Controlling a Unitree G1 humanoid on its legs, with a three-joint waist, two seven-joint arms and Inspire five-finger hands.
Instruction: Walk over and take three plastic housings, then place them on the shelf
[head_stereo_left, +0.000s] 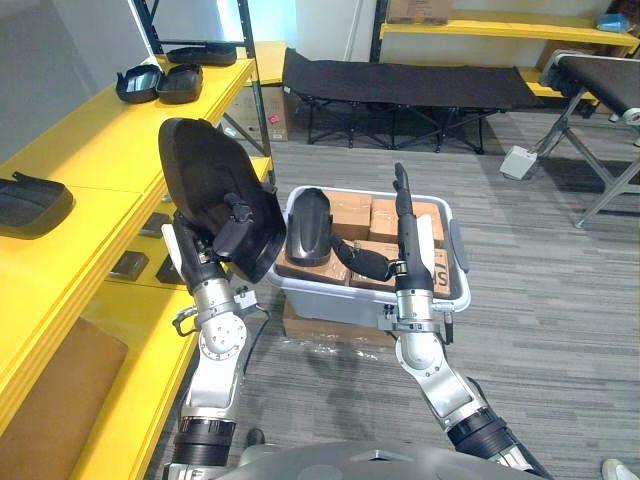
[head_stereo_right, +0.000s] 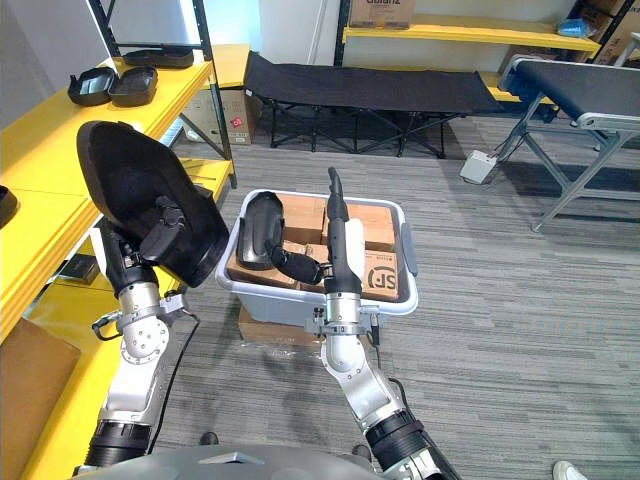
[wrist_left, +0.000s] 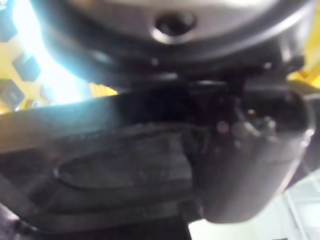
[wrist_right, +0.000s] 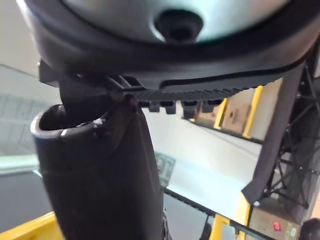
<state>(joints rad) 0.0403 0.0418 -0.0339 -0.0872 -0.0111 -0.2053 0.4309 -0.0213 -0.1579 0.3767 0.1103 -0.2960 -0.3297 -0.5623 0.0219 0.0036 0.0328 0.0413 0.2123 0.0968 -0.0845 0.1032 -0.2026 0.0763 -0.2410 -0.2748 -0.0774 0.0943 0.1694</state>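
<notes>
Grey plank flooring carries a yellow shelf and a pale bin in the left eye view, with the shelf standing to the bin's left. Left of the bin and above its rim, the left hand grips a large black housing. Its thumb is clamped across the hollow face, and the part is held upright close to the shelf edge. Inside the bin a second housing leans on cardboard boxes. The right hand stands over the bin's middle with fingers straight and pointing up and the thumb stuck out toward the second housing. More housings lie on the shelf, well beyond the bin, and a black folding cot sits behind it.

From the right eye view the thumb ends just beside the second housing's lower end; whether they touch I cannot tell.

Up close in the left wrist view, the large black housing's dark inner face spreads just past the hand.

Over in the right wrist view, the thumb stands apart from the fingers with nothing between them
</notes>
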